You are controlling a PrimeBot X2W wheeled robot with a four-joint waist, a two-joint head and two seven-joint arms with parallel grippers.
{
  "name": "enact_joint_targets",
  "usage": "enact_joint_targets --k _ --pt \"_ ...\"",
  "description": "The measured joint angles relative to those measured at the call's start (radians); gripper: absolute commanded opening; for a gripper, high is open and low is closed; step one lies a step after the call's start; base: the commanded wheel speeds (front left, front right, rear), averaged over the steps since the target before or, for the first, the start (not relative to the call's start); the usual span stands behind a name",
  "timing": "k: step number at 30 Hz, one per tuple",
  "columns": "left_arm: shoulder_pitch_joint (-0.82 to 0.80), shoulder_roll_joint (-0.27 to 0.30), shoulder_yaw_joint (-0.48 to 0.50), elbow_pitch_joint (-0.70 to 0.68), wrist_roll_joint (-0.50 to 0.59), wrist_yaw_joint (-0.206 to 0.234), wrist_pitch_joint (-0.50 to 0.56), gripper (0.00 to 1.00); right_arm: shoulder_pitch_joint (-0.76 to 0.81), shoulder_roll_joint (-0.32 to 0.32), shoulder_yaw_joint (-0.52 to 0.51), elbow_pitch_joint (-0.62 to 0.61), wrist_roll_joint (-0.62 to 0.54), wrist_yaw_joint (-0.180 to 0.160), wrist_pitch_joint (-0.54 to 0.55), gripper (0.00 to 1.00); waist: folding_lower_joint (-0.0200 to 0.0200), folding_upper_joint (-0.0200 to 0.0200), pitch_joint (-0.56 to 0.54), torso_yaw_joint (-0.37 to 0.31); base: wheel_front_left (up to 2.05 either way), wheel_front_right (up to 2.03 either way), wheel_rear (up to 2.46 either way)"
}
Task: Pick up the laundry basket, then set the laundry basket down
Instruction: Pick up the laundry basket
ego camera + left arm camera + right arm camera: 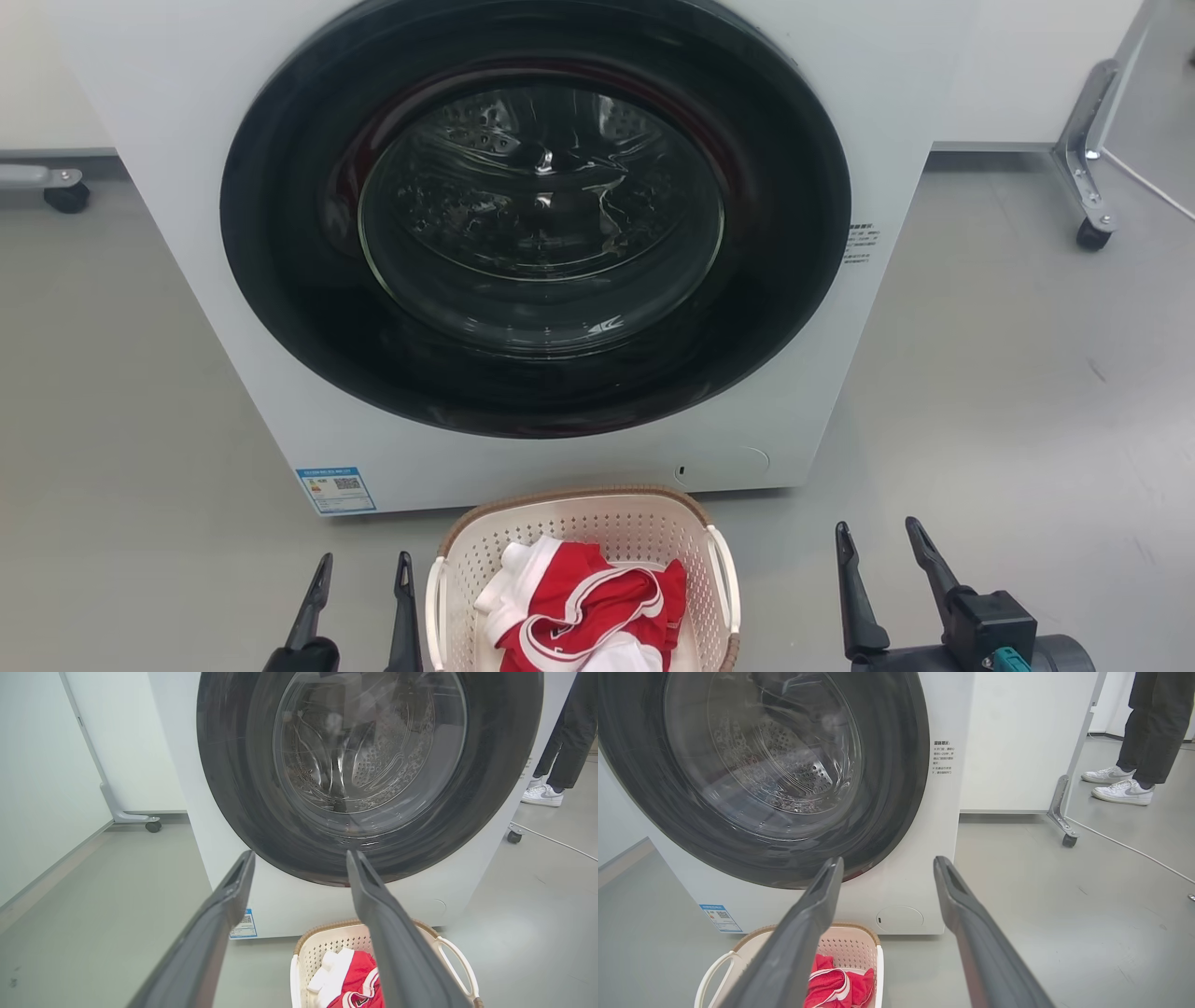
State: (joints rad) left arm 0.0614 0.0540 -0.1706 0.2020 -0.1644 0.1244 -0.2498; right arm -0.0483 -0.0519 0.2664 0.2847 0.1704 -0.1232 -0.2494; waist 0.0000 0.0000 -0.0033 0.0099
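Observation:
The laundry basket [644, 527] is cream-white and perforated, with a brown woven-look far rim and white side handles. It sits on the grey floor just in front of the washing machine [280, 392], holding red and white clothing [583, 607]. My left gripper [362, 571] stands open just left of the basket, apart from it. My right gripper [878, 537] stands open further out on the basket's right. The left wrist view has the basket [327, 945] at lower right behind the open left gripper [301, 861]. In the right wrist view the basket [852, 947] lies at lower left of the open right gripper [887, 865].
The washing machine's round dark glass door [537, 215] is shut and fills the space ahead. White panels on castor feet [1092, 233] stand behind on both sides. A person's legs and white shoes [1122, 791] stand at the far right, and a cable [1134, 851] runs across the floor there.

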Motion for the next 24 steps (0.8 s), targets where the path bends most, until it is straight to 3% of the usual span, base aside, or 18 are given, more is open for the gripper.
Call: enact_joint_targets --k 9,24 --pt "-0.008 0.0 -0.015 -0.002 0.0 0.0 0.0 1.0 -0.018 0.0 -0.012 -0.017 0.001 0.023 0.0 1.0 0.0 0.0 0.063 0.002 0.0 0.0 0.0" --pt "-0.2 -0.007 -0.046 0.063 -0.029 0.0 0.0 1.0 -0.192 -0.023 -0.071 0.024 0.009 0.046 -0.003 1.0 0.0004 0.0001 0.261 0.018 0.0 0.0 0.0"
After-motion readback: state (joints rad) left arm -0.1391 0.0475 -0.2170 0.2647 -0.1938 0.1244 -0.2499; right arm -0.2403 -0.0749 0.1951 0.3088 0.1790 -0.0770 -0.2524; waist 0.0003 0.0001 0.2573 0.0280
